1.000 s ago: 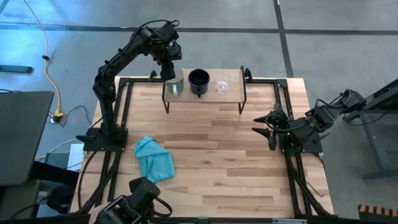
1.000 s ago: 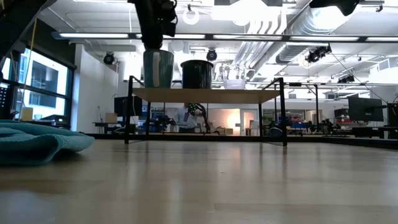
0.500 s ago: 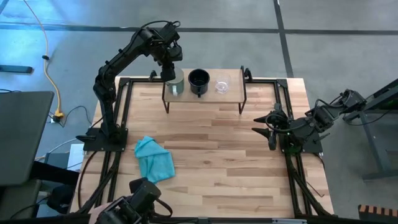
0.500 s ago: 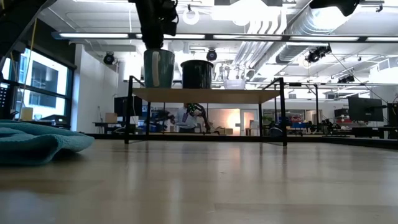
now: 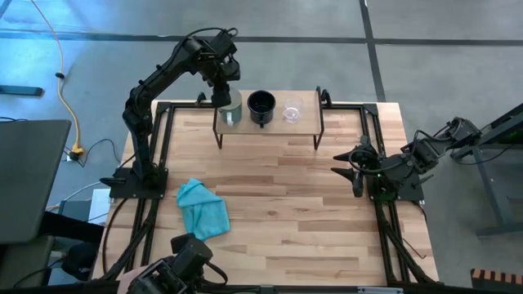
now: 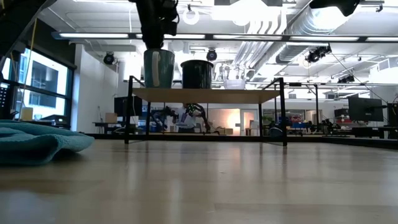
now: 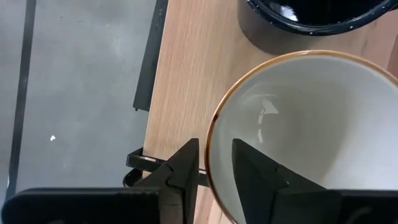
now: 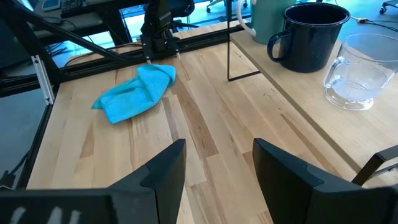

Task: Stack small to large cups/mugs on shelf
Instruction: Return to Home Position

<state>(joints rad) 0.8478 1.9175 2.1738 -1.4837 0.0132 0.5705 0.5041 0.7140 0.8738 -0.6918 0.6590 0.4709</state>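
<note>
Shelf [image 5: 306,122] sits at 12 o'clock on the table [image 5: 278,229] from above, carrying large mug [image 5: 234,113], black mug [image 5: 261,104] and glass cup [image 5: 292,112] in a row from its 9 to its 3, and the left gripper [image 5: 221,96] hangs right over the large mug! Low down, all three stand upright. Left wrist: fingers [image 7: 180,174] straddle that mug's rim, slack, released. Right wrist: right gripper [image 8: 217,146], parked at 3 o'clock, hangs partly open.
</note>
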